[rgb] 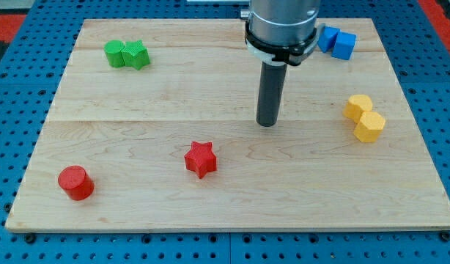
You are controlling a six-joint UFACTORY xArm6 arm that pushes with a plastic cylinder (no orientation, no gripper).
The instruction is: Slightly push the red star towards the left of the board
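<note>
Wooden board (137, 88) on blue pegboard; my tip (267, 123) (a bare rod, nothing to open or close) stands mid-board, well apart from the red star (200, 158) at lower left of it. Star looks light, rigid, likely to slide easily; contact its right-hand face, squarely, to avoid spinning it.

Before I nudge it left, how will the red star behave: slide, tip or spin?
The red star sits low and flat on the smooth wooden board, so it should slide, not tip. Its points may make it spin if struck off-centre. My tip is apart from it, up and right.
</note>
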